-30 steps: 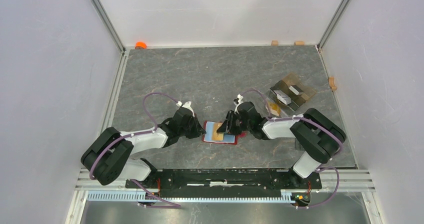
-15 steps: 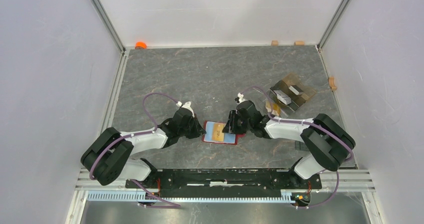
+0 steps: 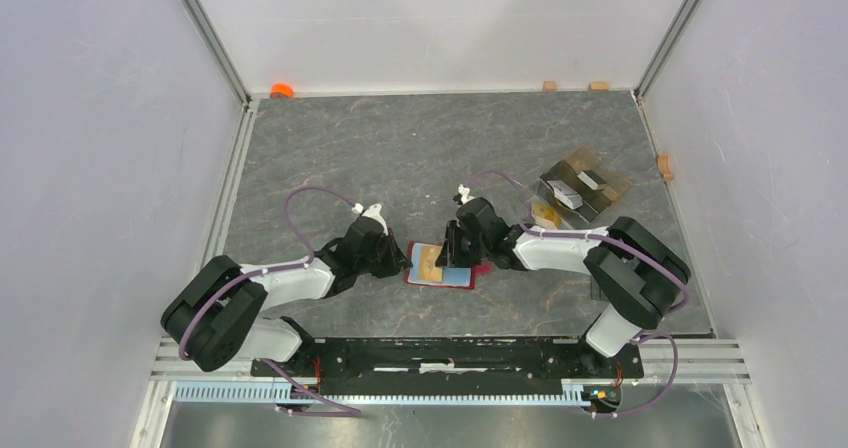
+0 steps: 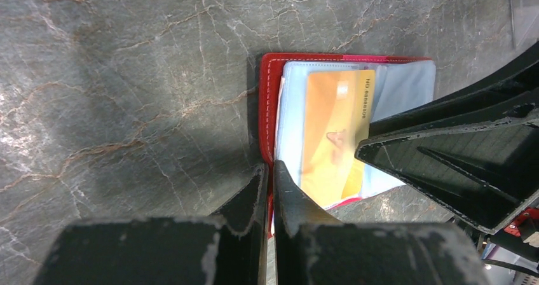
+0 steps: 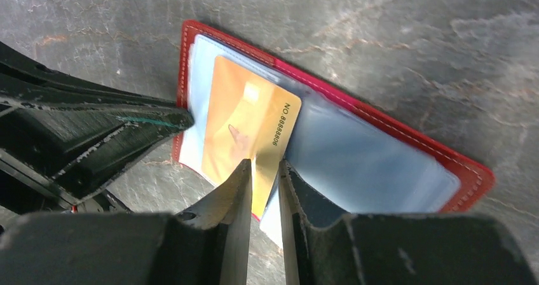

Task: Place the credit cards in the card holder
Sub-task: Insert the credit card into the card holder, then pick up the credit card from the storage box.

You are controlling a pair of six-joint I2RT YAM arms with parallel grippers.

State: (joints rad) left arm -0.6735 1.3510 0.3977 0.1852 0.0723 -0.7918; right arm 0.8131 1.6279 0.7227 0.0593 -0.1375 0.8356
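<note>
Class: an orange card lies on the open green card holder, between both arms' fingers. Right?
No: the card holder is red, not green, as the right wrist view shows; the orange card lies on it, open, between the left fingers and right fingers.

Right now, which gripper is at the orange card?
The right gripper: its fingertips sit over the orange card, while the left gripper clamps the card holder at its edge.

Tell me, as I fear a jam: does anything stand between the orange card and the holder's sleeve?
Nothing visible does. The orange card lies at the card holder's clear sleeve, how far in I cannot tell, with the right gripper at its near end. The left gripper pinches the holder's edge, off the card's path.
</note>
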